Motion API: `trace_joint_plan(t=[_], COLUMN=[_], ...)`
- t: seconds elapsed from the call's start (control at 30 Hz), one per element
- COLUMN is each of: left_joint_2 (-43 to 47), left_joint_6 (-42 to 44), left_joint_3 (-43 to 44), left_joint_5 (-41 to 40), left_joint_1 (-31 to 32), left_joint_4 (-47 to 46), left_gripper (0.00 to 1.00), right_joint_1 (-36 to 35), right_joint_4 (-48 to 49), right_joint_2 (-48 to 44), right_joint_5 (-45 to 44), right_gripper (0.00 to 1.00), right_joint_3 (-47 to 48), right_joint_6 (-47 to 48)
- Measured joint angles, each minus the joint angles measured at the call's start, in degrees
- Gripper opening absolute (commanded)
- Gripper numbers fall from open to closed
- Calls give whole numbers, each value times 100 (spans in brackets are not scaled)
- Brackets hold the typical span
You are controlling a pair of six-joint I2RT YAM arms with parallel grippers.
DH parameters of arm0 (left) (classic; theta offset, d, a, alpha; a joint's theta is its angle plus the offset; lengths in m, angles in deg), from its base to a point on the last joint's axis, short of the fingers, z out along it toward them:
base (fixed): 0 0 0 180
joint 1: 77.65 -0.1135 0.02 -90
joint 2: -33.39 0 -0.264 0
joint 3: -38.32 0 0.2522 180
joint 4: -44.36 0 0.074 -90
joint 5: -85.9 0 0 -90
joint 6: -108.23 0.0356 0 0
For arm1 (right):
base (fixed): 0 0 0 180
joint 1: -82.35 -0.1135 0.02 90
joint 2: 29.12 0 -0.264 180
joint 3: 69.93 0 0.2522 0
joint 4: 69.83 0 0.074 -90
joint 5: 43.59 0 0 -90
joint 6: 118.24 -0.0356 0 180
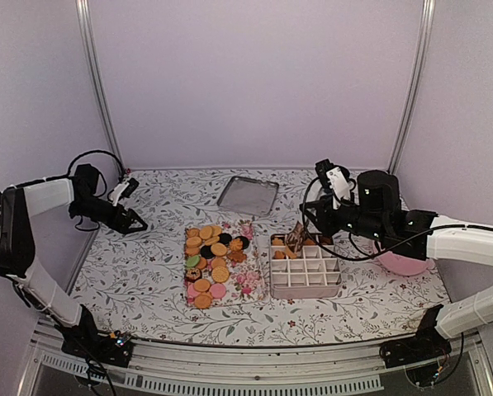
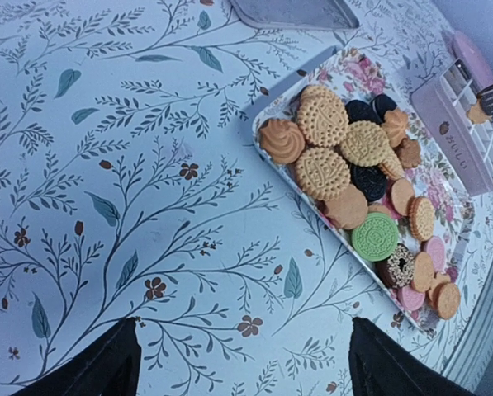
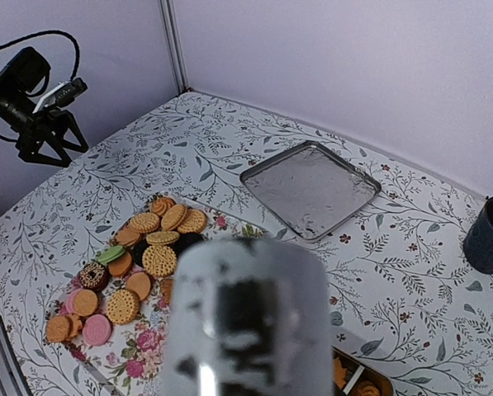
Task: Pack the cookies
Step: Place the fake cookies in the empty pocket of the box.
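The cookies (image 1: 211,256) lie heaped on a floral tray (image 1: 244,285) mid-table: orange-golden discs with a few dark, pink and one green. They also show in the left wrist view (image 2: 345,165) and the right wrist view (image 3: 139,256). A divided pink box (image 1: 305,276) stands right of the tray, with a few cookies in its far cells. My left gripper (image 1: 135,221) is open and empty, hovering left of the tray (image 2: 242,330). My right gripper (image 1: 298,238) hangs over the box's far side. A blurred silvery tool (image 3: 246,322) fills its wrist view and hides its fingers.
A metal lid (image 1: 248,195) lies flat behind the tray. A pink plate (image 1: 403,264) sits under my right arm, right of the box. A dark blue mug (image 3: 487,235) stands at the right edge. Enclosure walls and posts ring the table.
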Motion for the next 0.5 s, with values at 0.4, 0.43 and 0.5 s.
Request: trace_joint_plan(t=[0.4,0.43,0.5], left_joint_2=[-9,-9,-9], left_joint_6=[9,11,17], left_joint_3=[0,0,0], left_joint_5=[103,118,149], left_joint_1=[0,0,0], left_joint_4=[-31,-31,-42], left_gripper=[88,88,88], right_joint_1=[55,57,61], right_joint_4=[-9,-9,-39], right_joint_2=[0,0,-2], right_joint_5=[-42,-63,-116], right_gripper=[0,0,0], right_joint_3=[0,0,0], right_joint_6=[4,13,39])
